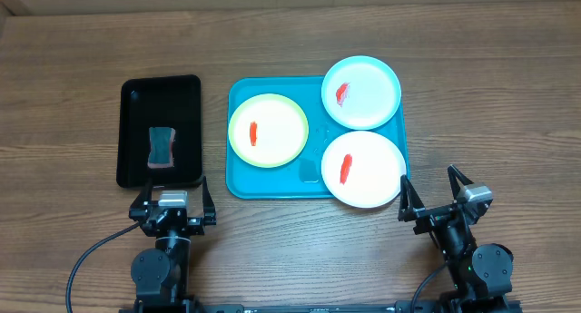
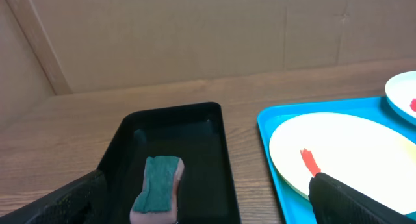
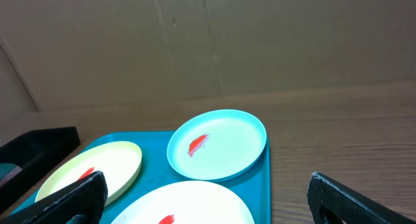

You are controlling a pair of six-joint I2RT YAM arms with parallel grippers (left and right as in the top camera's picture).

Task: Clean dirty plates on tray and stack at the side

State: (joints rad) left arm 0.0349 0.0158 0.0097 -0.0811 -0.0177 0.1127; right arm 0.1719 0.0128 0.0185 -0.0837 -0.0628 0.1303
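Three plates lie on the turquoise tray (image 1: 272, 180), each with a red smear: a yellow-green plate (image 1: 268, 130) at the left, a light blue plate (image 1: 361, 92) at the back right, and a white plate (image 1: 363, 169) at the front right, overhanging the tray's edge. My left gripper (image 1: 172, 201) is open and empty at the front of the table, near the black tray. My right gripper (image 1: 438, 197) is open and empty just right of the white plate. The plates also show in the right wrist view: yellow-green (image 3: 97, 169), light blue (image 3: 218, 145), white (image 3: 188, 204).
A smaller black tray (image 1: 134, 136) stands left of the turquoise tray and holds a sponge (image 1: 162, 147) with a green top; it shows in the left wrist view too (image 2: 157, 188). Bare wooden table surrounds both trays. A cardboard wall stands behind.
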